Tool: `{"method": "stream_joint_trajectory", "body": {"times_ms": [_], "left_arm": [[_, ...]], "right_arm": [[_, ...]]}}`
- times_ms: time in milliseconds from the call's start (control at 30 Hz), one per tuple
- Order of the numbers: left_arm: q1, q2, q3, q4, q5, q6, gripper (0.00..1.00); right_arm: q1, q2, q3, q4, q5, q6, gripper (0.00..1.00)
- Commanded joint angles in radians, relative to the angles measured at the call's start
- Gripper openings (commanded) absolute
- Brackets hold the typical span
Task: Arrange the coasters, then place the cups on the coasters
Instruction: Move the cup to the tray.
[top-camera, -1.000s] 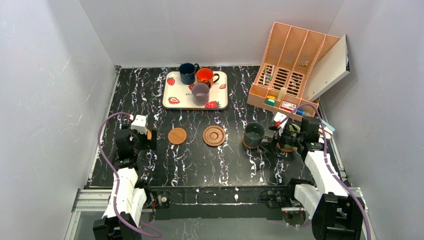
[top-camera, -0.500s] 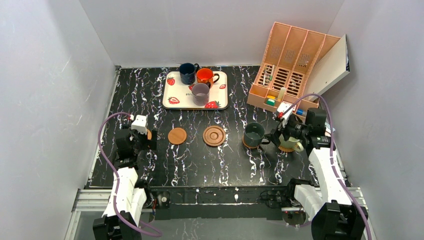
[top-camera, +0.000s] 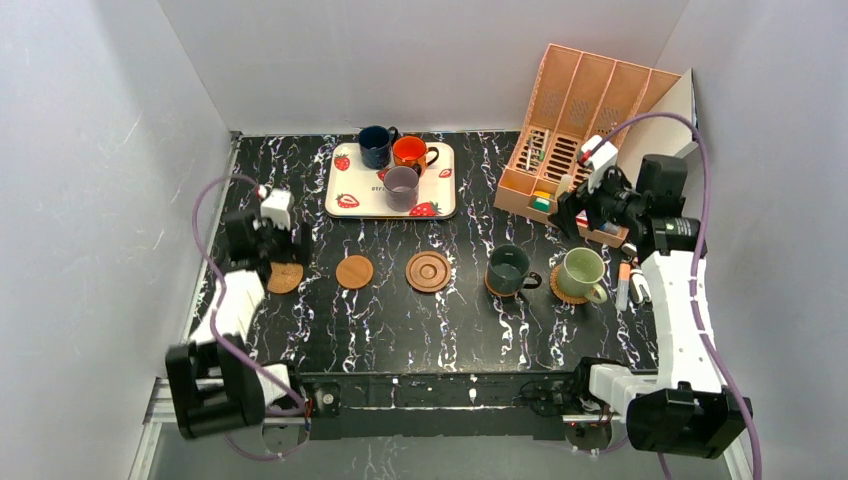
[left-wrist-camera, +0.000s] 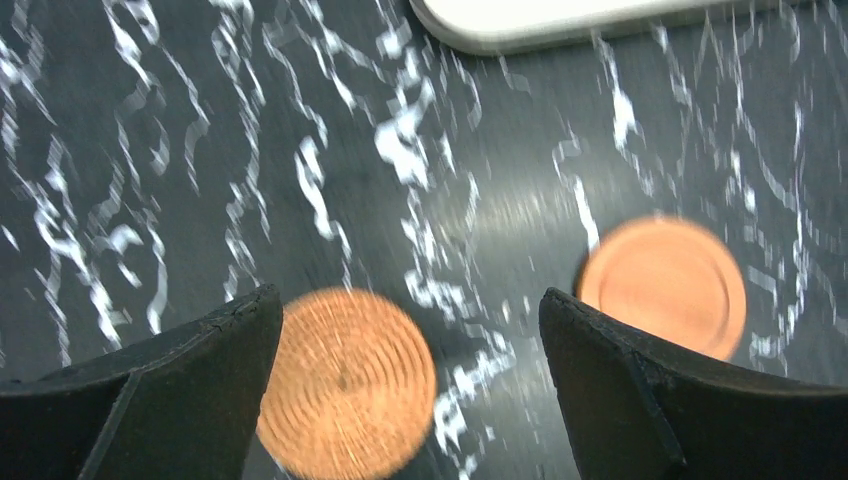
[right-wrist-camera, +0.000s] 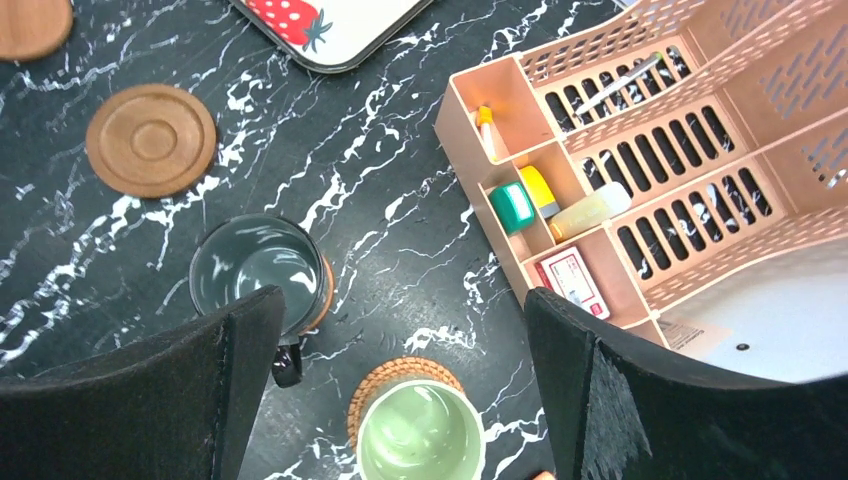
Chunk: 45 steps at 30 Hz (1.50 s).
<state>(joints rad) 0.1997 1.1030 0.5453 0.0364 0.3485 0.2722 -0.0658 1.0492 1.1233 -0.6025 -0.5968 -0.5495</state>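
Two cups done: grey-green cup (top-camera: 508, 268) and pale green cup (top-camera: 581, 272) sat on coasters (right-wrist-camera: 372, 388) at right. Leftward lay woven coaster (top-camera: 285, 277), smooth coaster (top-camera: 354, 271), ringed coaster (top-camera: 428, 271), all bare; navy cup (top-camera: 375, 146), orange cup (top-camera: 410, 153), mauve cup (top-camera: 401, 187), glossy, waited on far tray (top-camera: 367, 206). My left pincer (left-wrist-camera: 408, 298) and right pincer (right-wrist-camera: 400, 296) gaped, empty.

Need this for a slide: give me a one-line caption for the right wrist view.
Open right gripper above the pale green cup on its wicker coaster, dark grey-green cup alongside, ringed coaster bare.
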Motion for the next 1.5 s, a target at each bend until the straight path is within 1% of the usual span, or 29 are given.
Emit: {"method": "stream_joint_trajectory", "body": {"times_ms": [0, 67, 167, 200, 233, 333, 467, 600, 700, 833, 967, 1167, 1233, 1467], "left_arm": [[-0.042, 0.218, 0.265, -0.029, -0.044, -0.071, 0.98], [-0.091, 0.325, 0.385, -0.080, -0.115, -0.097, 0.98], [-0.170, 0.468, 0.555, -0.098, -0.246, -0.141, 0.98], [-0.184, 0.516, 0.617, -0.113, -0.282, -0.161, 0.98], [-0.221, 0.571, 0.684, -0.134, -0.304, -0.179, 0.98], [-0.263, 0.729, 0.905, -0.214, -0.382, -0.235, 0.98], [-0.284, 0.912, 1.170, -0.284, -0.375, -0.305, 0.98], [-0.305, 1.075, 1.389, -0.300, -0.397, -0.328, 0.98], [-0.317, 1.170, 1.500, -0.306, -0.413, -0.352, 0.98], [-0.320, 1.265, 1.609, -0.306, -0.379, -0.405, 0.98], [-0.328, 1.295, 1.662, -0.293, -0.353, -0.436, 0.98], [-0.330, 1.256, 1.617, -0.246, -0.348, -0.448, 0.98], [-0.330, 1.238, 1.586, -0.230, -0.311, -0.445, 0.98], [-0.329, 1.200, 1.575, -0.234, -0.177, -0.456, 0.98]], "right_arm": [[0.003, 0.067, 0.116, -0.123, 0.029, 0.126, 0.99], [0.007, 0.099, 0.139, -0.127, -0.010, 0.147, 0.99], [0.017, 0.170, 0.165, -0.112, -0.052, 0.177, 0.99], [0.020, 0.193, 0.171, -0.100, -0.057, 0.186, 0.99], [0.024, 0.214, 0.174, -0.085, -0.061, 0.196, 0.99], [0.050, 0.269, 0.170, -0.032, -0.047, 0.229, 0.99], [0.121, 0.286, 0.127, 0.025, 0.031, 0.238, 0.99], [0.148, 0.263, 0.077, 0.083, 0.078, 0.238, 0.99], [0.150, 0.246, 0.048, 0.104, 0.093, 0.232, 0.99], [0.153, 0.232, 0.008, 0.132, 0.095, 0.211, 0.99], [0.153, 0.241, -0.012, 0.135, 0.109, 0.186, 0.99], [0.158, 0.266, -0.024, 0.135, 0.132, 0.162, 0.99], [0.162, 0.272, -0.026, 0.136, 0.135, 0.159, 0.99], [0.190, 0.297, -0.030, 0.141, 0.172, 0.150, 0.99]]}}
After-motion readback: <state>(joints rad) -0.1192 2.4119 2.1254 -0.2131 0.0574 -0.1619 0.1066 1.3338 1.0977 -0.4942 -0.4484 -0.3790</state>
